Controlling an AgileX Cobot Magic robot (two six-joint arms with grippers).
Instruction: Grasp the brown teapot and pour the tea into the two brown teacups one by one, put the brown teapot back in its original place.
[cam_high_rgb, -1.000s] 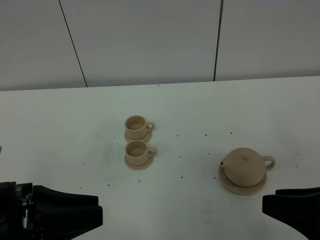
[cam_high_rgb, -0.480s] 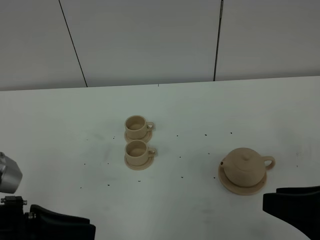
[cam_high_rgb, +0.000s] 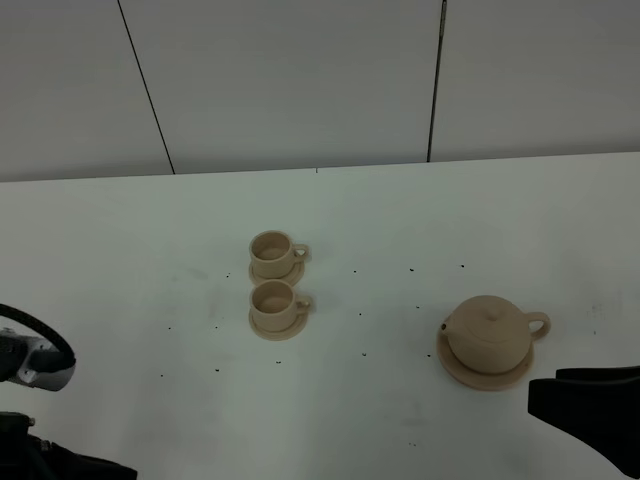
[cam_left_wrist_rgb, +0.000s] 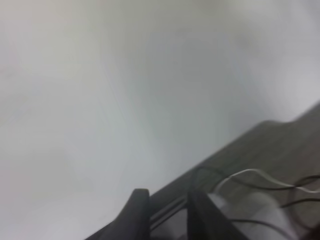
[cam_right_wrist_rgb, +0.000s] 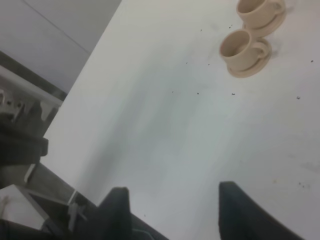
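The brown teapot (cam_high_rgb: 489, 333) stands upright on its wide saucer, the original place (cam_high_rgb: 462, 371), at the right of the table, with its spout to the left and its handle to the right. The two brown teacups (cam_high_rgb: 270, 248) (cam_high_rgb: 273, 298) sit on small saucers near the middle, one behind the other, and the right wrist view also shows these cups (cam_right_wrist_rgb: 240, 45) (cam_right_wrist_rgb: 257, 10). My right gripper (cam_right_wrist_rgb: 170, 215) is open over bare table and holds nothing. The right arm (cam_high_rgb: 590, 410) lies just in front and to the right of the teapot. My left gripper (cam_left_wrist_rgb: 167, 217) shows blurred, its fingers slightly apart and empty.
The white table (cam_high_rgb: 400, 220) runs back to a grey panelled wall (cam_high_rgb: 300, 80). Small dark specks dot the surface around the cups. The left arm (cam_high_rgb: 35, 362) sits at the near left corner. In the left wrist view, cables (cam_left_wrist_rgb: 250, 175) lie beyond the table's edge.
The left arm has pulled back toward the near left corner, and its black gripper body has almost left the high view. The right arm, teapot and cups have stayed put.
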